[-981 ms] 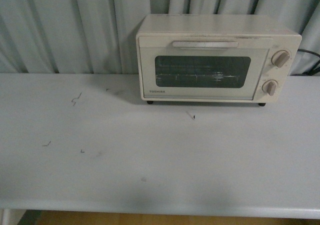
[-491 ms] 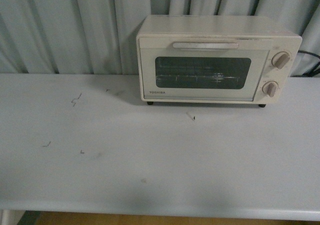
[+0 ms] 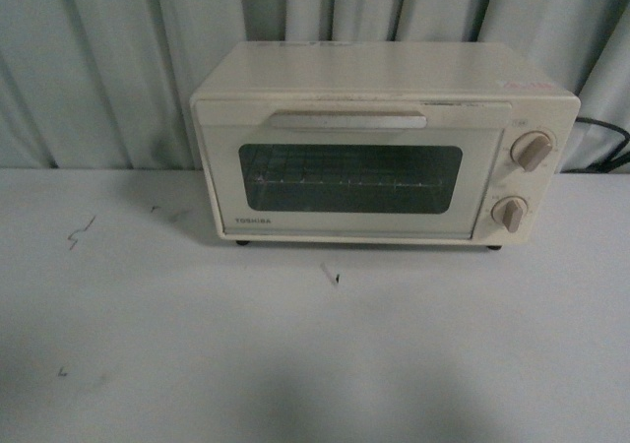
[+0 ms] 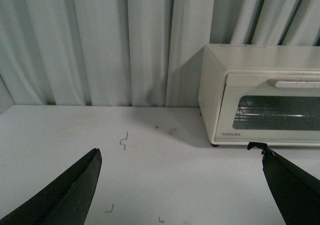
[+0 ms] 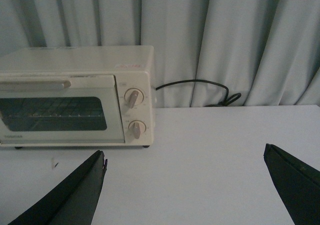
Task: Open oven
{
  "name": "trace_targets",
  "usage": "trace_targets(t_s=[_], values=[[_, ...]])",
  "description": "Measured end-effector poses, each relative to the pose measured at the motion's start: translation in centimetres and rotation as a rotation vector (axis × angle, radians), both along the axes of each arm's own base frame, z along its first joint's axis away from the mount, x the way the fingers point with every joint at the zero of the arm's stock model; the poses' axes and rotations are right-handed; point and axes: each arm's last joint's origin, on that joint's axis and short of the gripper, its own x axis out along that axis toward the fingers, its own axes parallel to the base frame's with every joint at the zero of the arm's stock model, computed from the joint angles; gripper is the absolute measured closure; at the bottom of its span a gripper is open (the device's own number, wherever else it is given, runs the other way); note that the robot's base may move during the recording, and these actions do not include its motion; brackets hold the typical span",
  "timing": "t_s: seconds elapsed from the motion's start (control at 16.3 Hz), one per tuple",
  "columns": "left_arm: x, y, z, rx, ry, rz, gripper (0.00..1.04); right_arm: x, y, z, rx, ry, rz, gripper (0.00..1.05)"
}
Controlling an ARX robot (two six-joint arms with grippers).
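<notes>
Cream-white boxy toaster oven (image 3: 384,138) sits far centre on pale grey worktop (image 3: 197,364). Glass-windowed door (image 3: 349,177) shut, wide beige bar handle (image 3: 347,120) untouched: nothing done yet. Left gripper (image 4: 176,149) jaws wide apart, right gripper (image 5: 184,151) likewise, both holding nothing, well short of oven. Whole job left: reach handle, pull door down.

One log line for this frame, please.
oven: door shut | handle: untouched | left gripper: open, empty | right gripper: open, empty
</notes>
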Motion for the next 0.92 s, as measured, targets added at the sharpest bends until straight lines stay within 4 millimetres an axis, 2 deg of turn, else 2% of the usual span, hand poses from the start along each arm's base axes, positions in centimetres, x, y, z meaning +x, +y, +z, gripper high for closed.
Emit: trace_targets(t_s=[0.92], values=[[0.0,0.0,-0.01,0.0,0.001,0.0,0.07,0.0,0.0,0.01,0.0,0.0,0.0,0.07]])
